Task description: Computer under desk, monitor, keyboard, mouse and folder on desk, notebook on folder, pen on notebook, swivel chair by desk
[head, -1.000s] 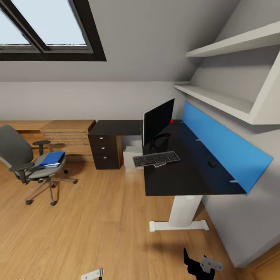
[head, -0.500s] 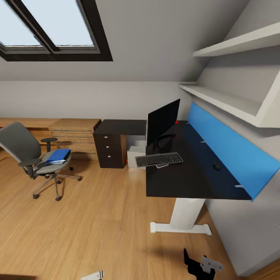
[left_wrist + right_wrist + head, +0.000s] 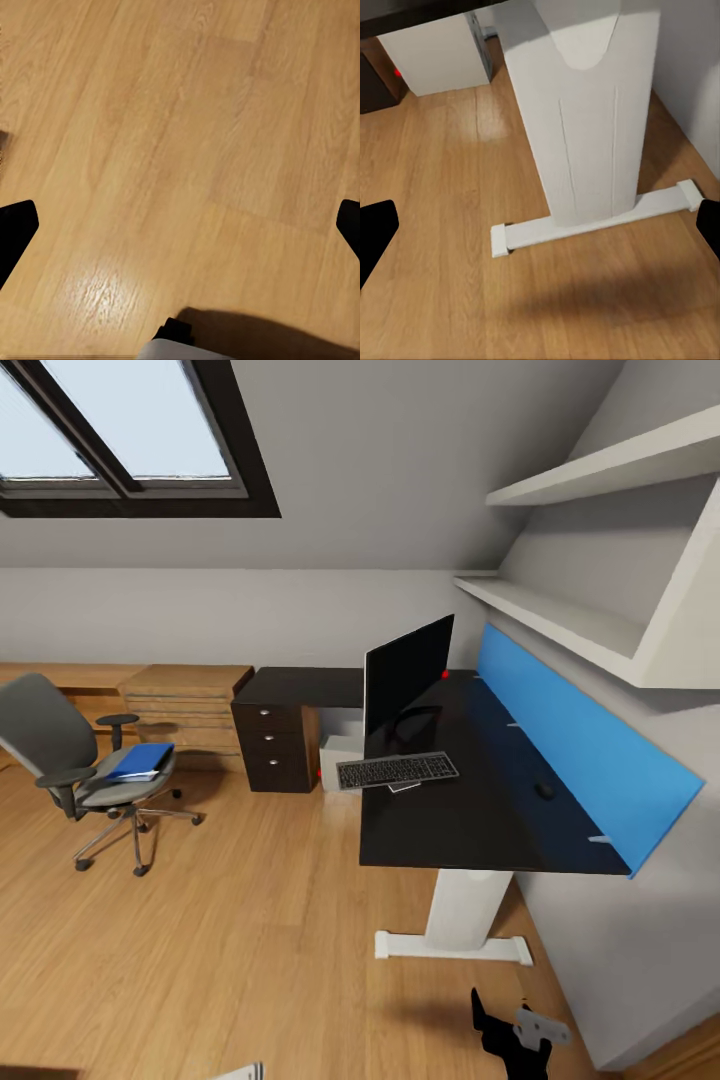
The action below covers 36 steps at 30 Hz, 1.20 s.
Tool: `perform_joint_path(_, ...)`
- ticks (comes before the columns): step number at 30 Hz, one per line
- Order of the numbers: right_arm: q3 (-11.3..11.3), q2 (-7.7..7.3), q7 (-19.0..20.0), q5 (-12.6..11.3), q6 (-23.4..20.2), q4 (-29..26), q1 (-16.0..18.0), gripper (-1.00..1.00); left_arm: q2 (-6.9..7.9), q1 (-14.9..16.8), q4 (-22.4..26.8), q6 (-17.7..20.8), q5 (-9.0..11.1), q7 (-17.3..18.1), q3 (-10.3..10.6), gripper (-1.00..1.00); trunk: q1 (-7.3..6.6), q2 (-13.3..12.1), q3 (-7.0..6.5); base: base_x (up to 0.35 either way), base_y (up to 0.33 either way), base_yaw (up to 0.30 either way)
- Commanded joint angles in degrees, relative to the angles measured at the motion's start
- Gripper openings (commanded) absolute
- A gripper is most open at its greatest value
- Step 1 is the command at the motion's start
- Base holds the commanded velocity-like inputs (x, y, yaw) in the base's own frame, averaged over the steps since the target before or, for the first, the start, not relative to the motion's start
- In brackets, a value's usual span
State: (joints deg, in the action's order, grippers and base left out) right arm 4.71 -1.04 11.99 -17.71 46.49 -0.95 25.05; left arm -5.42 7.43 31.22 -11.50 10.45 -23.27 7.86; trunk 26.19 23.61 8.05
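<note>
1. Grey attic bedroom with an oak plank floor point(image 3: 250, 930) and a dark-framed skylight point(image 3: 130, 440); the long glossy black bench point(image 3: 470, 800) on white legs runs along the wall at 3 o'clock under a blue wall panel point(image 3: 580, 760).
2. On the bench stand the wide black monitor point(image 3: 405, 670), the slim grey-framed keyboard point(image 3: 397, 770) in front of it, and the small black mouse point(image 3: 543, 791) well apart, towards the panel.
3. A light grey computer tower point(image 3: 338, 760) sits under the bench beside the dark three-drawer unit point(image 3: 272, 745).
4. At 9 o'clock, well apart from the bench, the grey upholstered swivel chair point(image 3: 85, 770) carries the flat bright blue folder point(image 3: 140, 762), its long axis running roughly side to side across the seat.
5. Right tool point(image 3: 515, 1035) hangs low with jaws spread wide, facing the bench's white leg point(image 3: 585, 120); the left tool point(image 3: 180, 225) is likewise wide, over bare floor, holding nothing.
6. Risk, as I judge it: the keyboard overhangs the bench edge, and a careless nudge could tip it; the castored chair may roll off when the folder is grasped.
</note>
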Motion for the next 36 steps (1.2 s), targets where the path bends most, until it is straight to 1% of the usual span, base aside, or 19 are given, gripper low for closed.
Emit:
perform_joint_path(1,0.49,-0.14,0.57,-0.23,-0.84,-1.50,0.06,1.00,0.09,0.05,-0.27,-0.31,0.61,-0.39,0.43,1.00,0.03,0.11,0.12,0.000,-0.005,0.000)
perform_joint_path(2,0.52,-0.22,0.56,-0.27,-1.67,-2.52,0.07,1.00,0.12,0.05,-0.35,-0.32,0.61,-0.39,0.43,1.00,0.03,0.11,0.12,0.000,-0.004,0.000)
perform_joint_path(6,0.72,-1.02,0.44,-0.34,-9.96,-10.40,0.08,1.00,0.20,0.05,-0.60,-0.35,0.62,-0.38,0.41,1.00,0.03,0.11,0.12,0.000,-0.002,0.000)
perform_joint_path(7,0.76,-1.42,0.13,-0.33,-14.68,-14.74,0.05,1.00,0.21,0.06,-0.64,-0.36,0.62,-0.38,0.41,1.00,0.03,0.11,0.12,0.000,0.000,0.000)
perform_joint_path(8,0.82,-2.55,-1.39,-0.34,-21.63,-20.69,0.01,1.00,0.22,0.05,-0.67,-0.39,0.61,-0.37,0.40,1.00,0.03,0.11,0.12,0.000,0.000,0.000)
perform_joint_path(11,0.88,-4.71,-4.82,-0.38,-32.76,-29.59,-0.04,1.00,0.23,0.06,-0.69,-0.56,0.57,-0.40,0.40,1.00,0.03,0.11,0.12,0.000,0.000,0.000)
perform_joint_path(12,0.99,-5.84,-7.35,-0.37,-39.25,-34.36,-0.04,1.00,0.23,0.05,-0.70,-0.84,0.56,-0.42,0.40,1.00,0.03,0.11,0.12,0.000,0.000,0.000)
perform_joint_path(14,1.14,-6.67,-10.32,-0.33,-45.03,-37.85,0.04,1.00,0.23,0.06,-0.71,-1.33,0.55,-0.47,0.39,1.00,0.03,0.11,0.12,0.000,0.000,0.000)
perform_joint_path(15,1.25,-7.21,-14.17,-0.26,-50.23,-40.09,0.30,1.00,0.27,0.07,-0.71,-1.98,0.55,-0.53,0.36,1.00,0.03,0.11,0.12,0.000,0.000,0.000)
perform_joint_path(16,1.30,-7.56,-17.87,-0.22,-54.22,-41.50,1.10,1.00,0.29,0.07,-0.71,-2.52,0.54,-0.60,0.34,1.00,0.03,0.11,0.12,0.000,0.000,0.000)
perform_joint_path(17,1.34,-7.81,-20.87,-0.19,-57.02,-42.33,2.64,1.00,0.30,0.08,-0.72,-2.88,0.54,-0.64,0.33,1.00,0.03,0.11,0.12,0.000,0.000,0.000)
perform_joint_path(19,1.35,-7.96,-22.83,-0.17,-58.86,-42.64,4.52,1.00,0.34,0.06,-0.72,-3.12,0.54,-0.67,0.33,1.00,0.03,0.11,0.12,0.000,0.000,0.000)
perform_joint_path(20,1.27,-8.07,-24.53,-0.13,-60.43,-42.18,6.95,1.00,0.38,0.06,-0.72,-3.32,0.56,-0.70,0.32,1.00,0.03,0.11,0.12,0.019,0.000,0.000)
perform_joint_path(24,1.04,-8.18,-25.73,0.03,-61.09,-40.17,8.80,1.00,0.45,0.06,-0.72,-3.46,0.58,-0.72,0.32,1.00,0.03,0.11,0.12,0.112,0.000,0.000)
perform_joint_path(25,0.97,-8.48,-26.06,0.86,-60.26,-38.65,9.34,1.00,0.48,0.06,-0.72,-3.50,0.57,-0.72,0.31,1.00,0.03,0.11,0.12,0.269,0.000,0.000)
perform_joint_path(26,0.97,-8.79,-26.12,1.60,-59.78,-38.22,9.48,1.00,0.52,0.05,-0.72,-3.51,0.56,-0.72,0.29,1.00,0.03,0.11,0.12,0.288,0.000,0.000)
perform_joint_path(29,0.97,-9.09,-26.18,2.68,-59.34,-37.81,9.60,1.00,0.58,0.04,-0.72,-3.54,0.55,-0.72,0.30,1.00,0.03,0.11,0.12,0.299,0.000,0.000)
perform_joint_path(30,0.93,-9.38,-26.22,3.84,-58.98,-37.47,9.71,1.00,0.77,0.04,-0.72,-3.56,0.55,-0.72,0.28,1.00,0.03,0.11,0.12,0.317,-0.014,0.000)
perform_joint_path(36,1.08,-9.48,-26.13,3.95,-58.79,-37.32,9.73,1.00,1.00,0.04,-0.72,-3.53,0.55,-0.72,0.23,1.00,0.03,0.11,0.12,0.319,-0.074,0.000)
